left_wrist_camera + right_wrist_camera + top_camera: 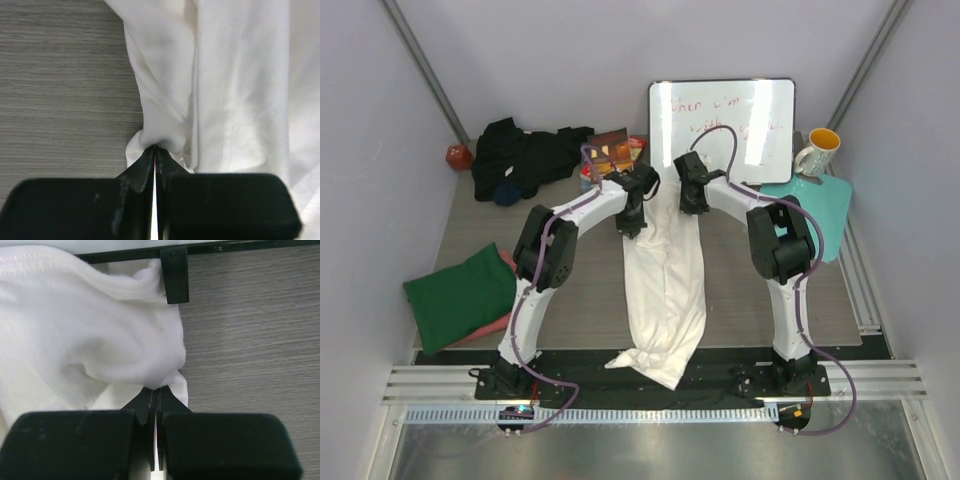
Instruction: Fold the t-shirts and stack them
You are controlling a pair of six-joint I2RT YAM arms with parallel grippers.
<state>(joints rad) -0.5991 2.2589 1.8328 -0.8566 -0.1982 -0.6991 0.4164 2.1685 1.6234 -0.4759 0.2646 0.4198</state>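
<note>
The only writing is faint red handwriting on the whiteboard (722,125) leaning at the far side; it is too faint to read. Four t-shirts show. One white t-shirt (665,290) lies drawn out in a long bunched strip down the middle of the grey wood-grain table (580,300), from between the two grippers to the near edge. One black t-shirt (525,155) is heaped at the far left. One dark green t-shirt (460,297) lies folded at the left on top of one salmon pink t-shirt (507,262), of which only an edge shows. There is one mug (817,152) at the far right beside a teal mat (820,205), and books (612,150) stand left of the whiteboard. The left gripper (154,150) is pinched fully closed on a gathered fold of the white cloth (235,90). The right gripper (157,390) is likewise clamped tight on a bunch of the same shirt (90,330).
</note>
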